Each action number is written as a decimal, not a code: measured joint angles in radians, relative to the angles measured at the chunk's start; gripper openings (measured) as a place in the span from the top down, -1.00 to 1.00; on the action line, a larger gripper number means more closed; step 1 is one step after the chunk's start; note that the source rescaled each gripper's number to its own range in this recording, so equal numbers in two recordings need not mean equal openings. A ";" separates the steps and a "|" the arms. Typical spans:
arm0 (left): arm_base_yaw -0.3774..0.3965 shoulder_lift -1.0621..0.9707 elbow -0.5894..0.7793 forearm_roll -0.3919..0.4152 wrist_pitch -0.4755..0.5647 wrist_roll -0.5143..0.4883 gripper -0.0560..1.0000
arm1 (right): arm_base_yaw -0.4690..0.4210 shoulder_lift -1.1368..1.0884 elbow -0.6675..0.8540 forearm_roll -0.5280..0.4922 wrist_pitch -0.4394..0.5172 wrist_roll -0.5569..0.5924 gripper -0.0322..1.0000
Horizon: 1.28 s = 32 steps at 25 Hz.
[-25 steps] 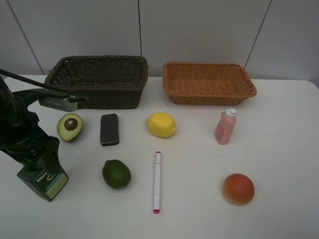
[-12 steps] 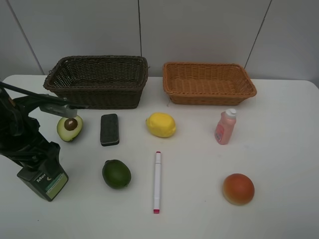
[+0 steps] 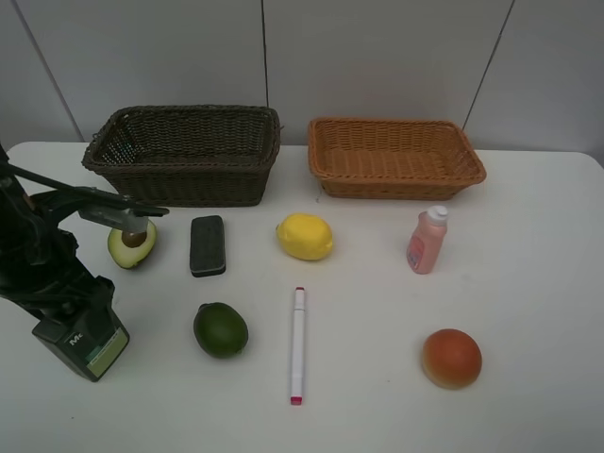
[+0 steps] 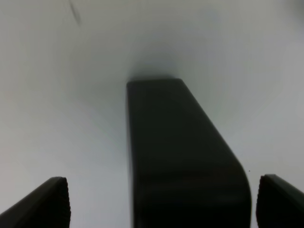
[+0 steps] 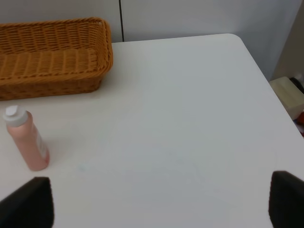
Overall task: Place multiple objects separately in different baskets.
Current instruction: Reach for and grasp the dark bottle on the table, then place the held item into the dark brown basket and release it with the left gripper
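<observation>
The dark green pump bottle (image 3: pixel 92 345) stands at the front left of the tabletop (image 3: pixel 377 311), between the wide-open fingers of the left claw (image 4: pixel 166 202) (not yet pinched). This looks like the 1st pick: the claw should close on the bottle, lift it, and carry it to the dark brown basket (image 3: pixel 189 181) or the tan basket (image 3: pixel 396 181), both empty. The right claw (image 5: pixel 158 203) gapes open too, holding nothing

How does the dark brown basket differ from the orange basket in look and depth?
The dark brown basket has taller walls and looks deeper; the orange basket is shallower. The dark brown basket's walls stand almost upright; the orange basket's walls flare outward. Both are rectangular, woven, and side by side.
</observation>
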 joint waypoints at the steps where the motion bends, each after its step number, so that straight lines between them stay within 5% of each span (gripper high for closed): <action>1: 0.000 0.008 0.000 0.000 0.000 0.000 -1.00 | 0.000 0.000 0.000 0.000 0.000 0.000 -0.99; 7: 0.000 0.012 0.000 0.001 -0.001 -0.004 -0.89 | 0.000 0.000 0.000 0.000 0.000 0.000 -0.99; 10: 0.000 0.012 0.000 0.005 -0.001 -0.011 -0.08 | 0.000 0.000 0.000 0.000 0.000 0.000 -0.99; 12: 0.000 0.012 0.000 0.005 0.001 -0.012 0.80 | 0.000 0.000 0.000 0.000 0.000 0.000 -0.99; 13: 0.000 0.012 -0.001 0.006 0.001 -0.016 0.89 | 0.000 0.000 0.000 0.000 0.000 0.000 -0.99; 18: 0.000 0.008 -0.012 0.010 0.012 -0.044 0.88 | 0.000 0.000 0.000 0.000 0.000 0.000 -0.99; 21: 0.000 -0.028 -0.079 0.007 0.105 -0.069 0.88 | 0.000 0.000 0.000 0.000 0.000 0.000 -0.99; 26: 0.000 -0.126 -0.305 -0.023 0.331 -0.193 0.88 | 0.000 0.000 0.000 0.000 0.000 0.000 -0.99; 32: 0.015 -0.016 -0.645 0.024 0.408 -0.353 0.88 | 0.000 0.000 0.000 0.000 0.000 0.000 -0.99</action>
